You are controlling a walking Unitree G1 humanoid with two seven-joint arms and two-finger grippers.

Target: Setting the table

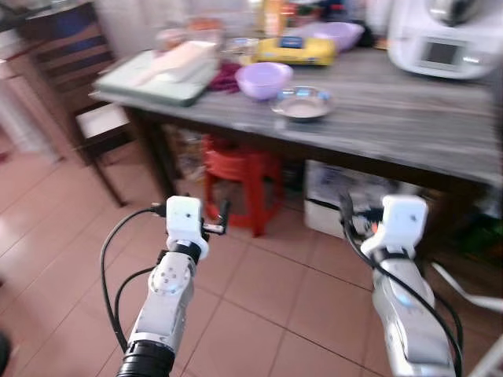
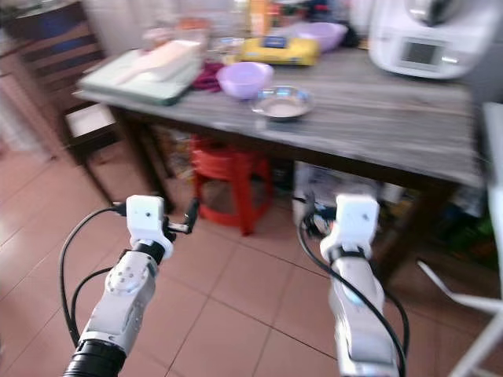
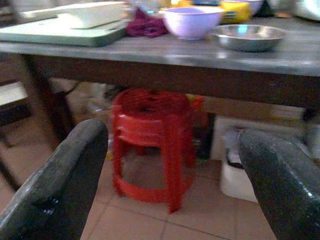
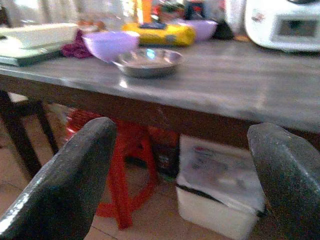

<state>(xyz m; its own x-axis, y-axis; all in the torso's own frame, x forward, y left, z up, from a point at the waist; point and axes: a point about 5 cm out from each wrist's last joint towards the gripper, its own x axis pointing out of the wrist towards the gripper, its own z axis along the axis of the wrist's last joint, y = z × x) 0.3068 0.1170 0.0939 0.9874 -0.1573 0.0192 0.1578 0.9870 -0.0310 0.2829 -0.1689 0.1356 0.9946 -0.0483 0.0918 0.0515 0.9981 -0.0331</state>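
A grey wooden table [image 1: 393,126] stands ahead of me. On it sit a steel bowl [image 1: 302,103], a lilac plastic bowl [image 1: 263,79] and a second purple bowl [image 1: 339,34] farther back. Both arms are held out in front, slightly above table height and short of its front edge. My left gripper [image 3: 170,185] is open with nothing between its fingers [image 3: 65,185]. My right gripper [image 4: 182,180] is open too and holds nothing. In the head views the left gripper [image 1: 218,218] and right gripper [image 1: 350,214] hover over the tiled floor.
A pale green tray [image 1: 157,78] with a white dish lies at the table's left end. A yellow packet [image 1: 295,50] and a white kitchen machine [image 1: 444,35] stand at the back. Under the table are red stools [image 1: 240,184] and a white bin [image 1: 338,196]. A dark chair [image 1: 71,86] stands left.
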